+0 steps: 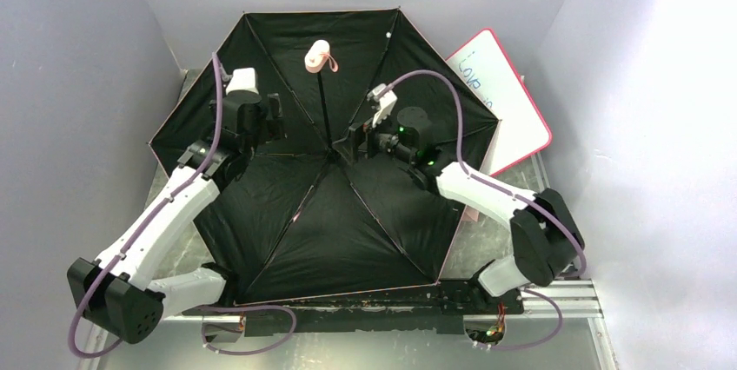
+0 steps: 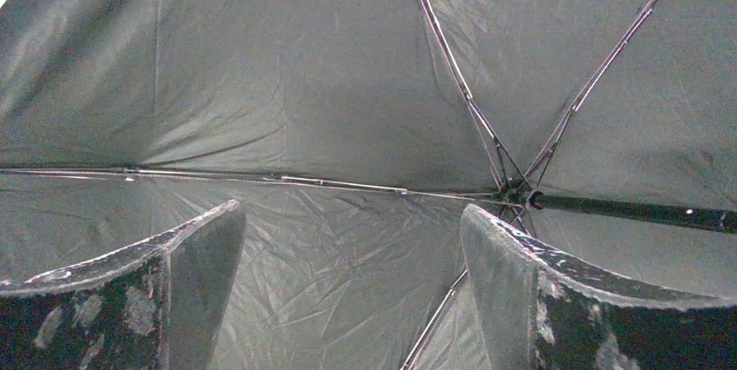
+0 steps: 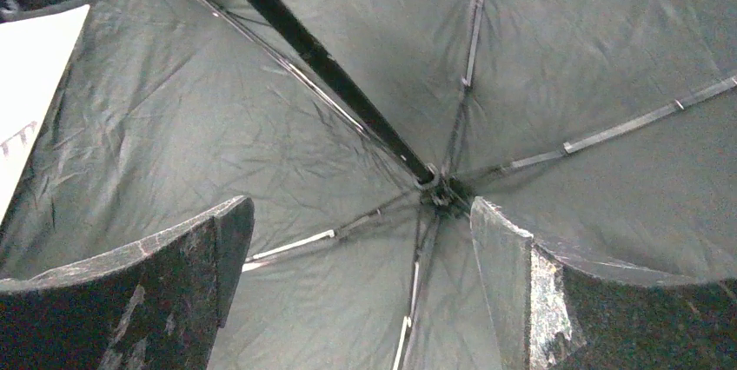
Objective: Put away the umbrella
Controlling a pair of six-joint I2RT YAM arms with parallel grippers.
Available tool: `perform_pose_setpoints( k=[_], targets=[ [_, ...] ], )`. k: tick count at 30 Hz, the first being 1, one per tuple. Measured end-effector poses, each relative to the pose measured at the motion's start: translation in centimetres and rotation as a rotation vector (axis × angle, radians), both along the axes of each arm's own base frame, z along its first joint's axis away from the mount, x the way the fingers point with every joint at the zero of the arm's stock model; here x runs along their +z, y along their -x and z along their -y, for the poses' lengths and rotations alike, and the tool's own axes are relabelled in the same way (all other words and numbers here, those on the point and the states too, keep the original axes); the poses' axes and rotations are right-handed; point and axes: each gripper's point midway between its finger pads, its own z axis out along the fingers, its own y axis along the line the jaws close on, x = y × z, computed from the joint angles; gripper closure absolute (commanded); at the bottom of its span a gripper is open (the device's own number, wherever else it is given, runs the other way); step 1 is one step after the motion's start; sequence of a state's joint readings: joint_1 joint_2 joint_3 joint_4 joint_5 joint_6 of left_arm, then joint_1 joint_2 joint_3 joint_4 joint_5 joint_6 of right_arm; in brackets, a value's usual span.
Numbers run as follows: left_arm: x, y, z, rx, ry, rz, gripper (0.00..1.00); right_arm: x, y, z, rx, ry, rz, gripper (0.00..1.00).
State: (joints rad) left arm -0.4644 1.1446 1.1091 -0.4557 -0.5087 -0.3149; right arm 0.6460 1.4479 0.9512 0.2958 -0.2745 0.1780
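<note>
Plainly, the umbrella (image 1: 330, 214) lies fully open and upside down. Its black inner side faces up and covers most of the table (image 1: 520, 181), which leaves ribs and shaft exposed to both arms. Its rim runs close to the back and left walls and hides part of the whiteboard (image 1: 513, 101) on the right. There is little free room around it, so I judge the clear space to be above the canopy. The left gripper (image 2: 349, 209) and right gripper (image 3: 361, 205) hover on either side of the hub (image 3: 439, 189), both spread wide and holding nothing. The shaft (image 1: 324, 109) rises to the pink handle (image 1: 316, 55), untouched.
</note>
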Motion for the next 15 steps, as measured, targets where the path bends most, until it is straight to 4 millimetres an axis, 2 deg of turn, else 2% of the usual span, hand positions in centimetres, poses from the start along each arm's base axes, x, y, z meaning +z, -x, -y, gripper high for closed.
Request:
perform_pose_setpoints(
  k=[3,8,11,15],
  targets=[
    [-0.5,-0.1,-0.5,0.002,0.006,-0.019,0.03,-0.3,0.3,-2.1,0.068,-0.032,0.062,0.04],
    [-0.7,0.0,0.0,-0.03,0.02,-0.028,0.03,-0.5,0.9,-4.5,0.176,-0.074,0.166,0.1],
    [-0.7,0.0,0.4,-0.051,0.03,-0.032,0.04,-1.3,-0.1,-5.5,0.185,-0.069,0.194,0.1],
    [-0.8,0.1,0.7,-0.071,0.035,-0.037,0.05,-2.8,-1.4,-5.9,0.165,-0.04,0.233,0.09]
  ],
)
